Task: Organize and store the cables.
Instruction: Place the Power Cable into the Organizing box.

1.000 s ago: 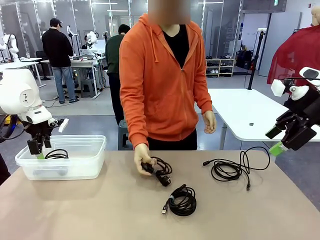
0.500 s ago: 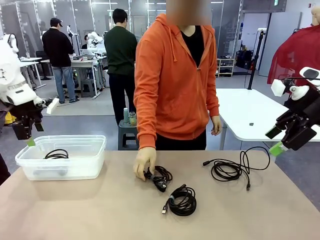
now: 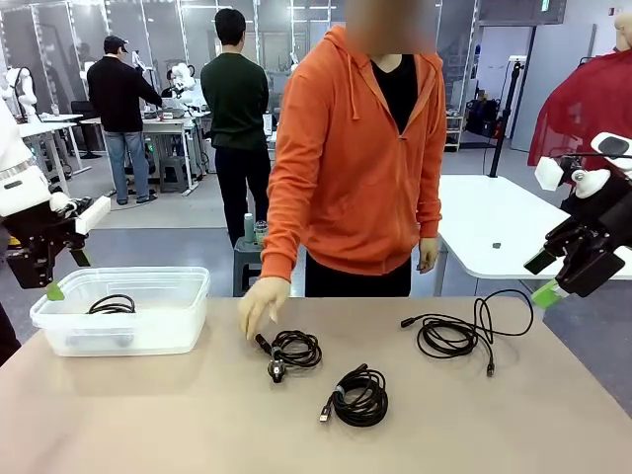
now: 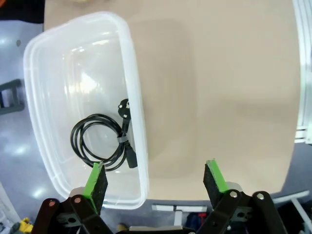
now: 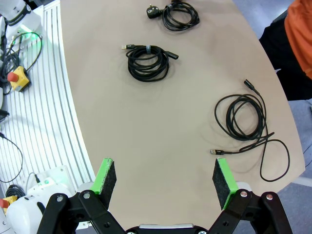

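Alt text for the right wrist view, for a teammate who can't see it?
The open right gripper hangs above a tan table bearing three black cables: a plug-ended coil, a tight bundle and a loose trailing coil.

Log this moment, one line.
left gripper open over bin; right gripper open, raised; bin: stored cable; table: plug cable, tight coil, loose cable; hand by plug cable

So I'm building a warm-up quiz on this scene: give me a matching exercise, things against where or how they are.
1 clear bin
2 tight coil
3 loose cable
4 left gripper

a sprawled on the robot's right
b open, over the bin's edge
c holds one coiled cable
d nearest the robot's table edge

Pairs: 1-c, 2-d, 3-a, 4-b
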Robot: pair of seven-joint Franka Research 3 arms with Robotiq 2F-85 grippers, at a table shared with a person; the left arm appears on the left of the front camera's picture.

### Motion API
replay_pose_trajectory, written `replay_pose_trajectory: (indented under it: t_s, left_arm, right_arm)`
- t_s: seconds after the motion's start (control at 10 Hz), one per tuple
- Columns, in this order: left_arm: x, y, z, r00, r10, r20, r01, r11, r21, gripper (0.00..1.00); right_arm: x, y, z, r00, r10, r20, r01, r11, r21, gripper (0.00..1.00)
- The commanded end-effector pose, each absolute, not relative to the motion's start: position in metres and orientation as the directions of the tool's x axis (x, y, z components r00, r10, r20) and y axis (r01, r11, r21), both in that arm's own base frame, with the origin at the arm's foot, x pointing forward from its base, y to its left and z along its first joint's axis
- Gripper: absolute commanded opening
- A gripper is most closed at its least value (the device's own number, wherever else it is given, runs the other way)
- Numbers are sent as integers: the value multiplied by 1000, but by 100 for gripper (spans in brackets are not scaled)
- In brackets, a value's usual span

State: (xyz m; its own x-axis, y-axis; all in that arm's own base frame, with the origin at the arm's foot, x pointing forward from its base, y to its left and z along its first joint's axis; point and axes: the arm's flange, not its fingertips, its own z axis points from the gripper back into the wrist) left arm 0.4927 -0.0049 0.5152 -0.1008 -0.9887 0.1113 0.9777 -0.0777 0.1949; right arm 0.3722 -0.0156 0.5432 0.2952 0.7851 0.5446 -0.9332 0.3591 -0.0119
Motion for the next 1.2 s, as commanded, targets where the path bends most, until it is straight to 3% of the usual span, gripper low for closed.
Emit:
replay_pose_trajectory:
  t_s: [0.0, 0.6, 0.7, 0.9, 1.0, 1.1]
  left_arm:
    - [481, -1, 511, -150, -981, 125, 966, -119, 228, 100]
    - [464, -15, 514, -217, -961, 171, 960, -178, 216, 100]
    - [457, -35, 517, -161, -970, 181, 974, -127, 187, 100]
    - [441, -89, 533, -191, -970, 151, 970, -162, 183, 100]
    - [441, -115, 535, -141, -968, 207, 989, -128, 76, 100]
    - [442, -143, 534, -104, -973, 208, 994, -95, 55, 100]
  right_arm:
    - [375, -13, 545, 297, 783, 547, -931, 365, -16, 100]
    - [375, -13, 545, 297, 783, 547, -931, 365, -16, 100]
    - [375, -13, 545, 297, 783, 547, -931, 365, -16, 100]
    - [375, -13, 545, 297, 783, 547, -931, 365, -16, 100]
    - [375, -13, 545, 297, 783, 547, -931, 365, -16, 100]
    - [375, -13, 545, 297, 783, 547, -931, 365, -16, 100]
